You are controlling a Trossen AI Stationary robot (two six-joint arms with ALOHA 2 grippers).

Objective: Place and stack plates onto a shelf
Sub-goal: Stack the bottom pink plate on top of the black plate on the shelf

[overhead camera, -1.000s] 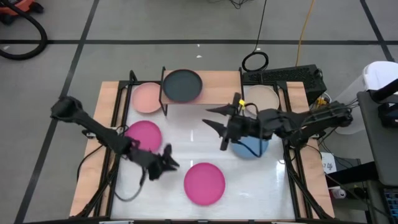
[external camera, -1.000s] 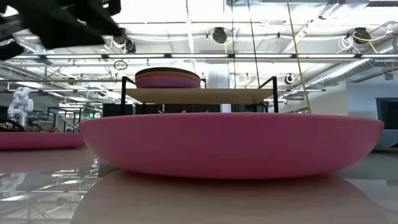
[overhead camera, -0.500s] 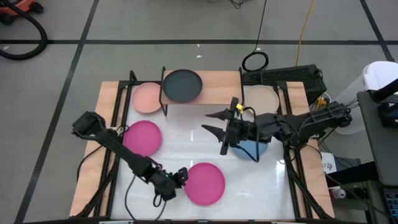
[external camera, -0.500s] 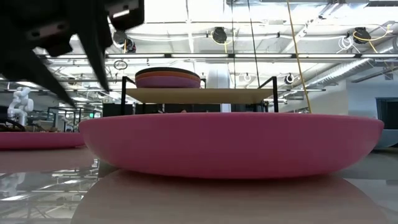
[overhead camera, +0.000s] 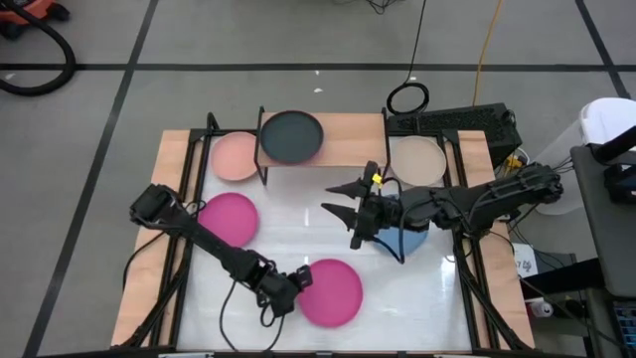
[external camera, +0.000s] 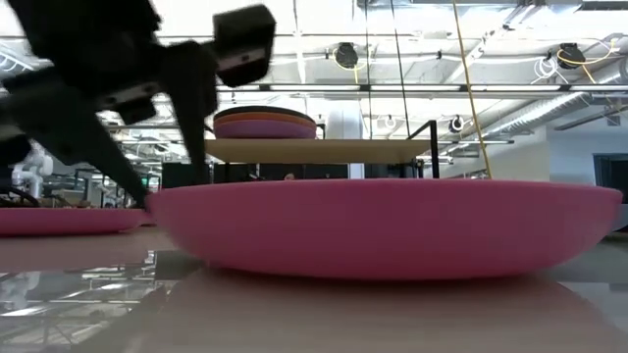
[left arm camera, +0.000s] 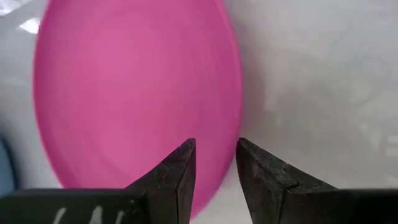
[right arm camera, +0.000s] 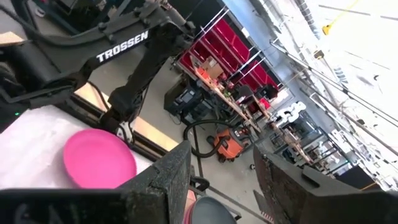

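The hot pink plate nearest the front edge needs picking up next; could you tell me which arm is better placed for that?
The left. Its claw sits low at the hot pink plate, fingers open astride the rim in the left wrist view. The right claw hangs higher, over the table's middle beside the blue plate.

Robotics lab, exposed ceiling pipes [external camera: 510, 69], red parts bins [right arm camera: 227, 59]

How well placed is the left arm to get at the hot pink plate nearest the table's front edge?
Probably yes: the left claw sits at the hot pink plate's rim, fingers apart, the rim between.
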